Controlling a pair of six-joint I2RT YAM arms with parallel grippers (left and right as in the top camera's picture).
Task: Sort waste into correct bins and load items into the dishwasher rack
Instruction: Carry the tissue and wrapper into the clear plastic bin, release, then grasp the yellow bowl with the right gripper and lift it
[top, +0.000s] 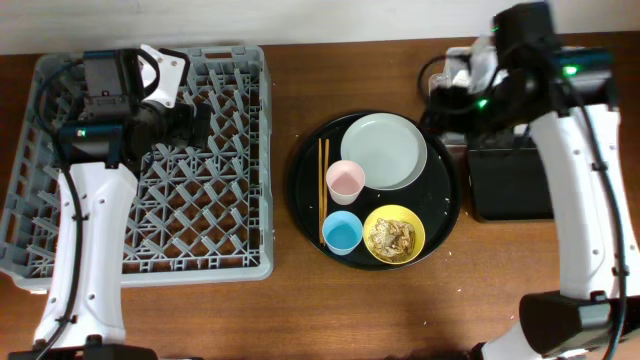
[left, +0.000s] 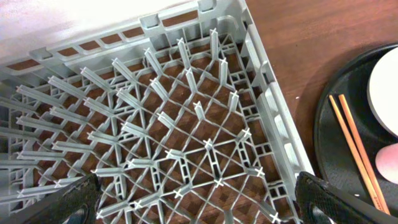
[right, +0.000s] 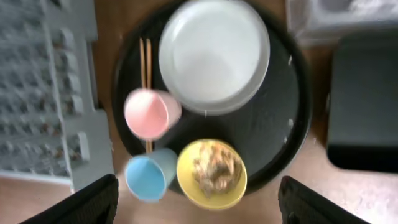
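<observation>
From above, the large square grey plastic rack (top: 230, 200) lies at 9 o'clock from the round black tray (top: 440, 200). In its wrist view the left gripper (left: 199, 199) is spread wide over the rack. In its own, the right gripper (right: 199, 202) is spread wide over that tray.

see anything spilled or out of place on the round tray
Nothing tipped or broken. The yellow bowl holds brown food scraps, and a few pale specks lie on the tray beside the plate.

One rack (top: 266, 170), one round tray (top: 441, 214), one plate (top: 384, 150), one bowl (top: 417, 227), two cups (top: 345, 180), two chopsticks (top: 323, 190), two bins (top: 510, 186)
</observation>
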